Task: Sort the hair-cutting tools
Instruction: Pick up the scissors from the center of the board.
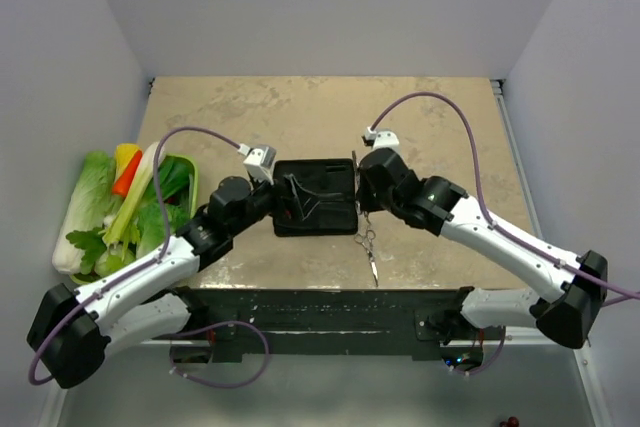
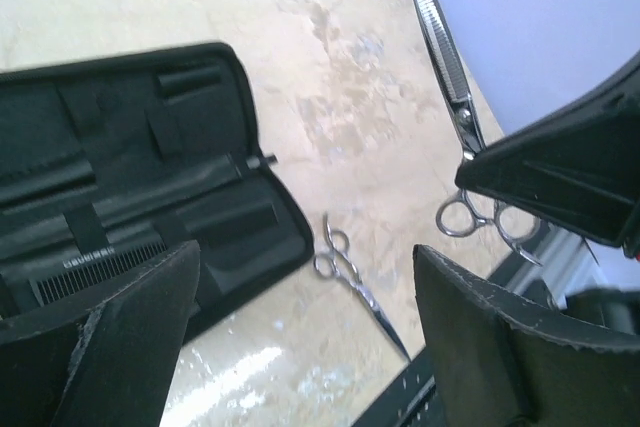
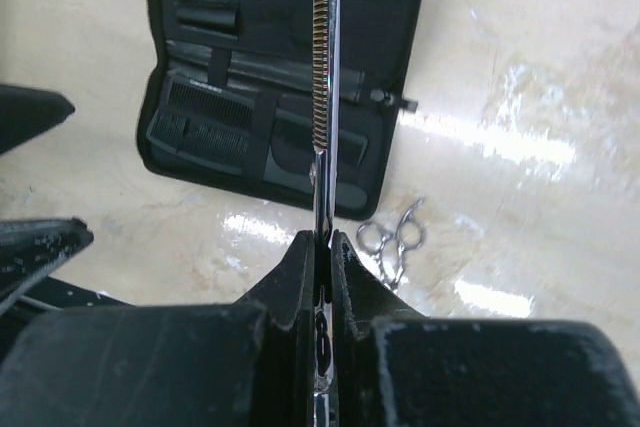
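A black case [image 1: 315, 197] lies open on the table's middle, with black combs [image 3: 210, 122] tucked under its straps. My right gripper [image 3: 322, 247] is shut on toothed silver scissors [image 3: 323, 77], whose blade points out over the case. These held scissors [image 2: 455, 97] hang above the table in the left wrist view. A second pair of silver scissors [image 2: 350, 272] lies flat on the table just off the case's near right corner [image 1: 368, 247]. My left gripper [image 2: 305, 337] is open with nothing between its fingers, hovering by the case's near left side [image 1: 272, 205].
A pile of toy vegetables [image 1: 120, 212] lies at the table's left edge. The dark base rail [image 1: 320, 307] runs along the near edge, close to the tip of the scissors lying flat. White walls close in the table on three sides.
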`<state>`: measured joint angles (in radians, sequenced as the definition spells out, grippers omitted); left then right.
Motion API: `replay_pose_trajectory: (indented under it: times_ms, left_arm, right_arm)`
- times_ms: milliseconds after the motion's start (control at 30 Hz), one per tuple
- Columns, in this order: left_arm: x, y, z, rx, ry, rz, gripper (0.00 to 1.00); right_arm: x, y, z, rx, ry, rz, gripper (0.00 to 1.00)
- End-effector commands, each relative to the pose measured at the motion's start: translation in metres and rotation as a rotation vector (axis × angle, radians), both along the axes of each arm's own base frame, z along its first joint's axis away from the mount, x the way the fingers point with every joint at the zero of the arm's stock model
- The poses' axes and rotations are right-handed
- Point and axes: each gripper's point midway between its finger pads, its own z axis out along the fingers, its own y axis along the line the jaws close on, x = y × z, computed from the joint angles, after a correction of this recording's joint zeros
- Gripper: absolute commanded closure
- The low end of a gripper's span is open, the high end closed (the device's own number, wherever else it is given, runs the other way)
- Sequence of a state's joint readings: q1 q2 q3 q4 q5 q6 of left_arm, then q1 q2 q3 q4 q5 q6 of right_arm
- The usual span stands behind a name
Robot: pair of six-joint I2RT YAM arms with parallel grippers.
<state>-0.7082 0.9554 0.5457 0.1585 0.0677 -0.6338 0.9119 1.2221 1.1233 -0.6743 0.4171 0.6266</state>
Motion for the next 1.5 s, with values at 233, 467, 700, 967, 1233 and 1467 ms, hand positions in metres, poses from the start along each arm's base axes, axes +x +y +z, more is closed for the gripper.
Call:
replay_pose_trajectory:
  times_ms: [233, 467, 700, 967, 1233, 1467]
  left_arm:
    - [0.096, -0.011, 0.043, 0.024, -0.045, 0.098, 0.07]
    - [0.092, -0.008, 0.062, -0.17, -0.106, -0.094, 0.07]
    - [0.027, -0.03, 0.047, -0.365, -0.003, -0.397, 0.1]
    - [-0.027, -0.02, 0.04, -0.386, 0.038, -0.536, 0.13]
    - [-0.04, -0.012, 0.056, -0.283, 0.001, -0.552, 0.22]
    - [-0.048, -0.011, 0.05, -0.275, 0.018, -0.586, 0.4]
  right_arm:
    - [0.024, 0.042, 0.017, 0.073, 0.056, 0.605, 1.0]
    - [0.005, 0.053, 0.02, 0.141, 0.06, 0.847, 1.0]
    - [-0.012, 0.07, 0.014, 0.28, 0.133, 0.995, 1.0]
    - [-0.028, 0.07, 0.015, 0.307, 0.175, 1.059, 1.0]
    - [-0.063, 0.079, 0.009, 0.273, 0.173, 1.116, 1.0]
    - [-0.071, 0.08, 0.01, 0.259, 0.163, 1.126, 1.0]
